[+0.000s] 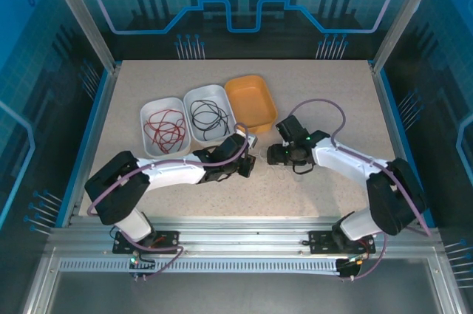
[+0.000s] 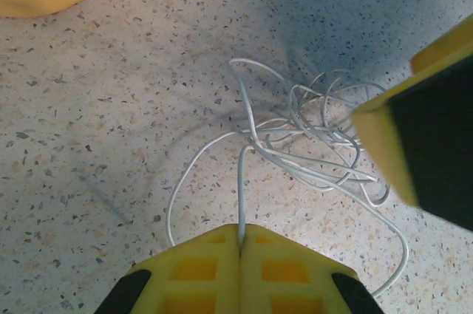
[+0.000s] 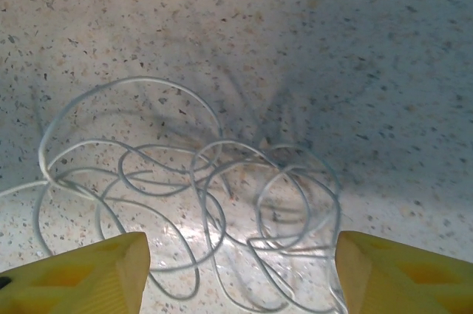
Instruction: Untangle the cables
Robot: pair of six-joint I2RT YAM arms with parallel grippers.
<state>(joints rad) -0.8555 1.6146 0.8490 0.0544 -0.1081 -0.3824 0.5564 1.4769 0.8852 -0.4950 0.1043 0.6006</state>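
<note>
Whitish thin cable [image 2: 242, 181] lies tangled on the speckled tabletop [image 1: 325, 85], centre of the top view. Left tool [image 2: 240, 236] clamped tight on one strand. Right tool [image 3: 240, 247] stands apart over the loops, gripping nothing. Upper left: thin red cable [image 1: 164, 126] in one white plastic tray [image 1: 143, 112], thin black cable [image 1: 209, 114] in the neighbouring white tray [image 1: 198, 91].

Whitish cable [image 2: 241, 188], speckled beige table [image 2: 89, 107]

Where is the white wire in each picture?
Top external: white cable, faint, between left gripper and right gripper.
Left wrist: middle, one strand pinched by the left gripper.
Right wrist: lower middle, between the right gripper's open fingers.
Shared landmark: the speckled table.
</note>
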